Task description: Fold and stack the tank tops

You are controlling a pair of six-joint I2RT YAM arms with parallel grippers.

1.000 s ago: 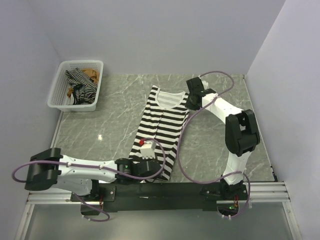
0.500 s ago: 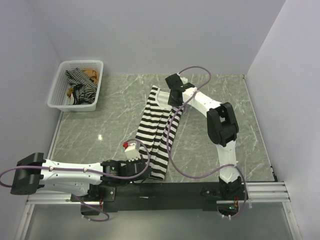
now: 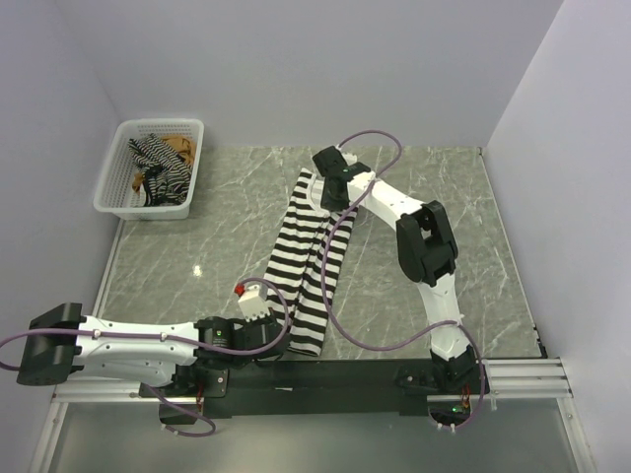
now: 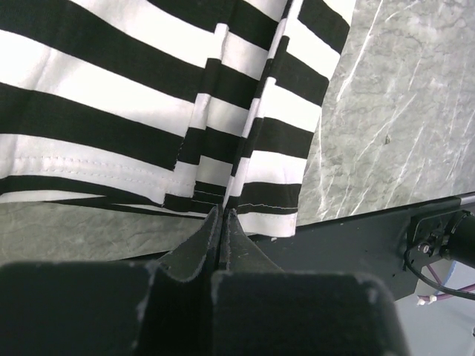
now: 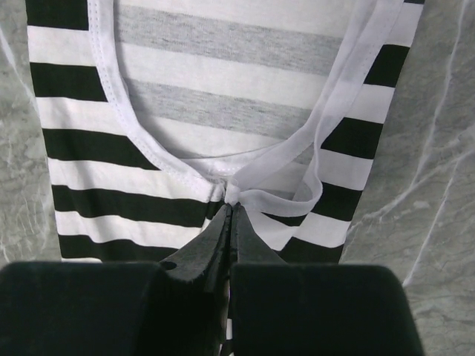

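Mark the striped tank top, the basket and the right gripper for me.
striped tank top [image 3: 296, 266]: top external view, mid-body stripes.
basket [image 3: 158, 122]: top external view, far rim.
right gripper [image 5: 231, 206]: right wrist view, tips shut on the top's white trim.

Black-and-white striped tank top [image 3: 308, 258] lies on the grey marble table [image 3: 197, 246], a long narrow strip with its right side doubled over lengthwise. Left gripper [image 3: 284, 330] is at the near hem, right gripper [image 3: 332, 200] at the far neckline end. White mesh basket [image 3: 110, 185] at far left holds a thin-striped top [image 3: 158, 169] and a tan top [image 3: 179, 144].
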